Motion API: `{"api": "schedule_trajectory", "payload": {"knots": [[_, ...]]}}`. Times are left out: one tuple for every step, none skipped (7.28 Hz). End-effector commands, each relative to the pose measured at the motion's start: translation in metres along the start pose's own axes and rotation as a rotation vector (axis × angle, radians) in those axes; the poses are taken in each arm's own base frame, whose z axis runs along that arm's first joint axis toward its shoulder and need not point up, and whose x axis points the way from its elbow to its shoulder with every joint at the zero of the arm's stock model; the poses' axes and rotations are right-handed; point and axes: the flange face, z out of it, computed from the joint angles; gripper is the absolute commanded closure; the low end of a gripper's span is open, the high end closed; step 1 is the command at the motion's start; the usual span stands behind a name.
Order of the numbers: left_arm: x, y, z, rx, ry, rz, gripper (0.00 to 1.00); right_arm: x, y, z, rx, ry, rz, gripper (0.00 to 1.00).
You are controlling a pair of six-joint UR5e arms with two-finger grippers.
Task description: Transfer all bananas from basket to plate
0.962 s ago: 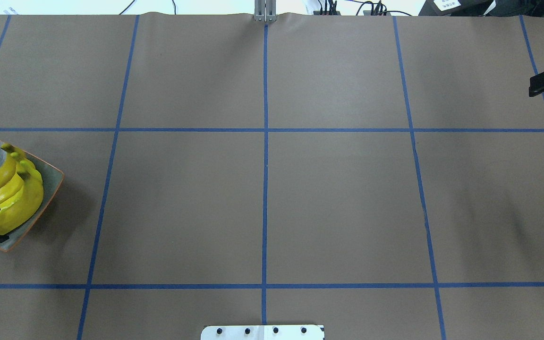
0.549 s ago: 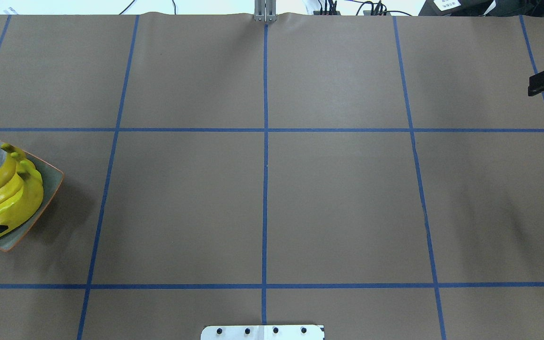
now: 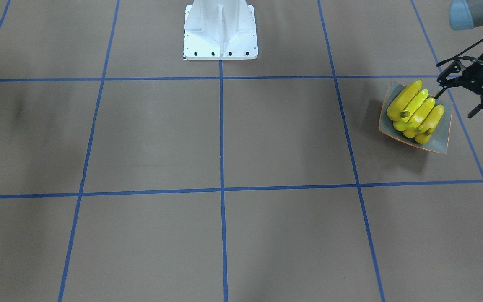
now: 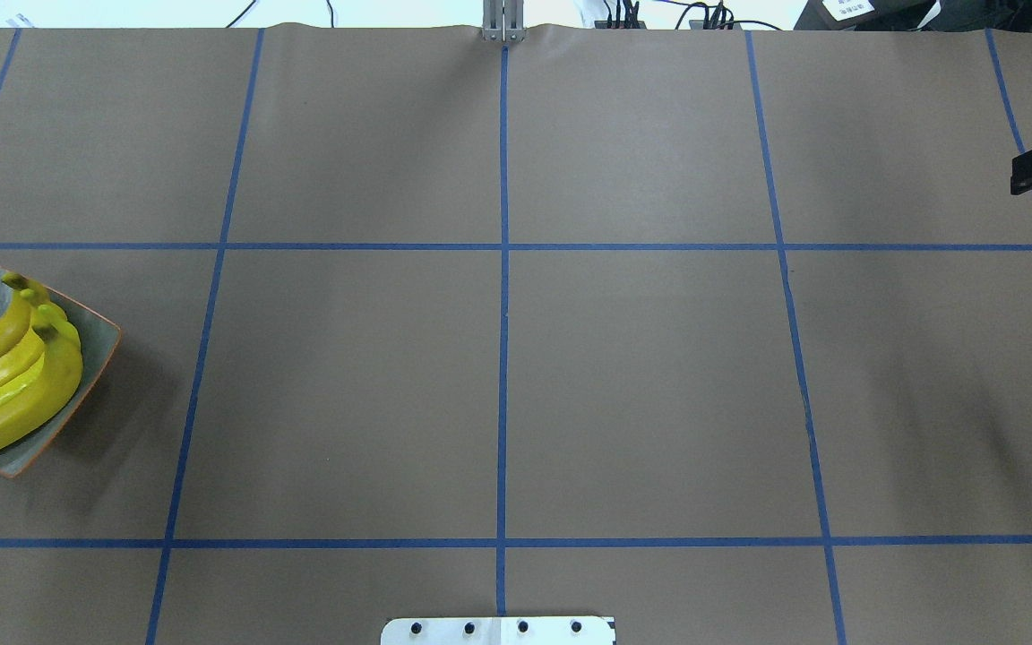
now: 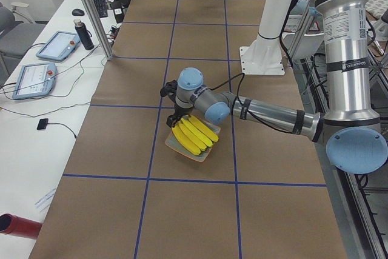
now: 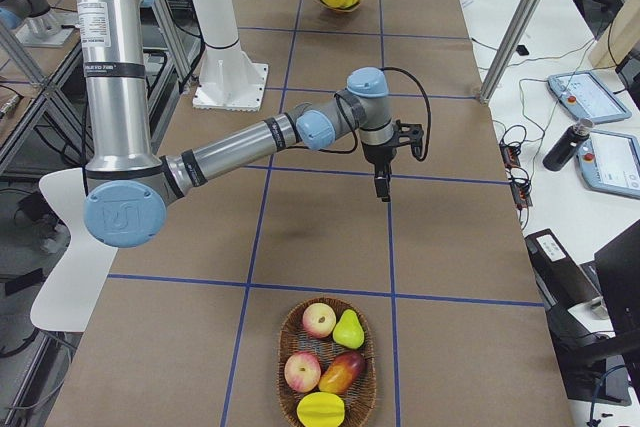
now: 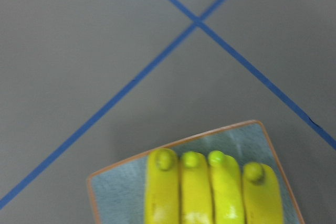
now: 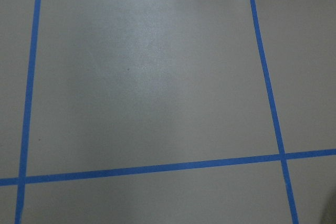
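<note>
Two arms of mine reach over one long table (image 4: 641,376) covered in brown paper and marked off by blue tape lines. My left arm (image 5: 273,113) stretches out low to my left end of the table; my right arm (image 6: 230,152) reaches forward toward my right end. My white base (image 3: 220,33) stands at the middle of the near edge.

At the right end sits a woven basket (image 6: 282,377) holding mixed fruit (image 6: 320,319). Well apart from it, at the left end, lies the plate (image 3: 440,140), square and grey with an orange rim.

All four bananas (image 3: 417,111) lie on that plate, packed side by side and touching, with their dark stem tips (image 3: 404,113) pointing away from me.

My left gripper (image 3: 456,102) hangs over the plate's corner on my side, its fingers spread wide and gripping nothing. Its fingertips are well above the bananas, clear of them.

My right gripper (image 6: 383,187) points down at bare paper, above the table, and its fingers are wide open.
</note>
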Motion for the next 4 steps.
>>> {"api": "schedule_trajectory", "payload": {"knots": [[-0.05,-0.017,-0.054,-0.131,-0.065,-0.314,0.0,0.023,-0.002,-0.004,-0.021,-0.014,-0.053,0.0],[-0.064,-0.012,-0.063,-0.237,-0.074,-0.452,0.0,0.047,-0.004,-0.005,-0.043,-0.041,-0.084,0.0],[-0.077,0.005,-0.06,-0.277,-0.088,-0.503,0.0,0.073,0.003,-0.004,-0.063,-0.049,-0.118,0.0],[-0.092,0.041,-0.066,-0.274,-0.091,-0.518,0.0,0.105,0.014,-0.001,-0.084,-0.049,-0.136,0.0]]}}
